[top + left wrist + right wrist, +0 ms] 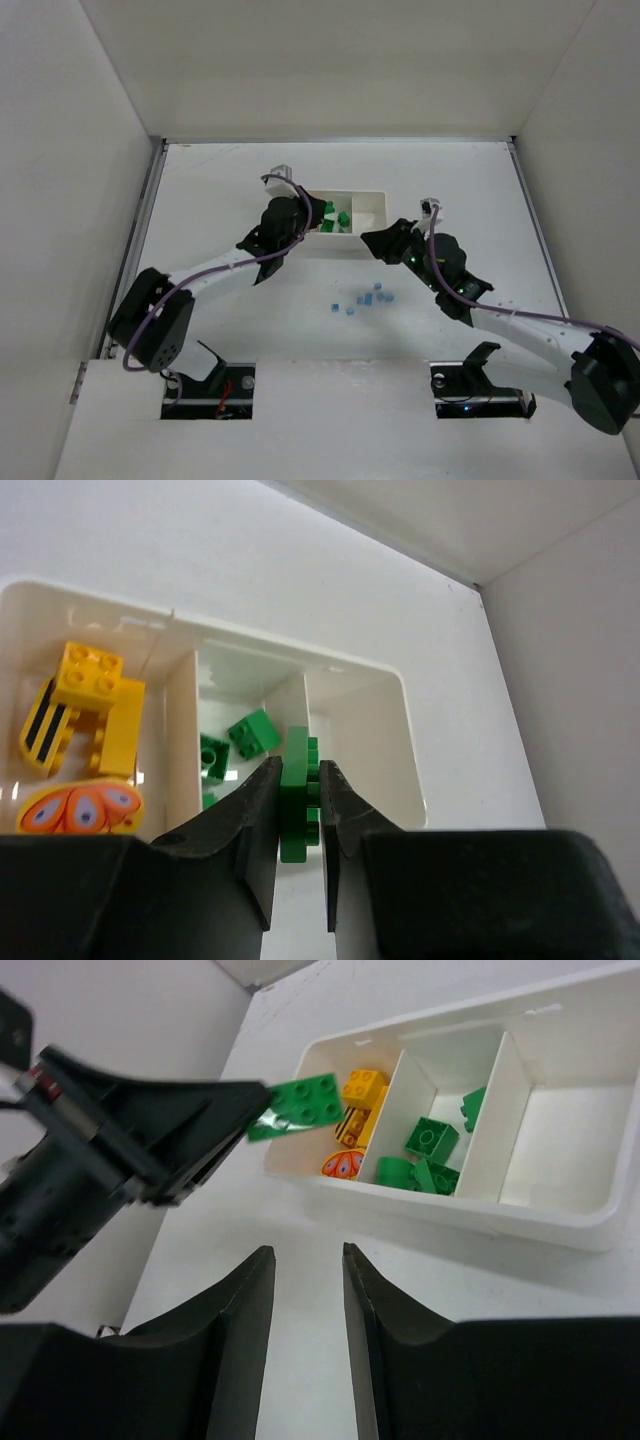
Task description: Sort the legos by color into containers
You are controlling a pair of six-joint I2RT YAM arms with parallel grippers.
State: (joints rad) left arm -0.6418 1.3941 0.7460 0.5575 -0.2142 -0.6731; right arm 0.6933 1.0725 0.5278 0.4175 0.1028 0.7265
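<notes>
The white tray (372, 197) has three compartments. Yellow bricks (95, 710) and an orange patterned piece (80, 808) lie in its left compartment, and green bricks (253, 733) lie in the middle one. My left gripper (298, 780) is shut on a flat green brick (297, 790) and holds it above the tray; this brick also shows in the right wrist view (305, 1100). My right gripper (308, 1260) is open and holds nothing, high over the table in front of the tray (560, 1225). Tiny light blue pieces (368, 298) lie on the table nearer the arms.
White walls enclose the table on three sides. The two arms reach in from the near edge and meet at the tray, the left gripper (318, 215) at its left end and the right gripper (368, 238) at its near side.
</notes>
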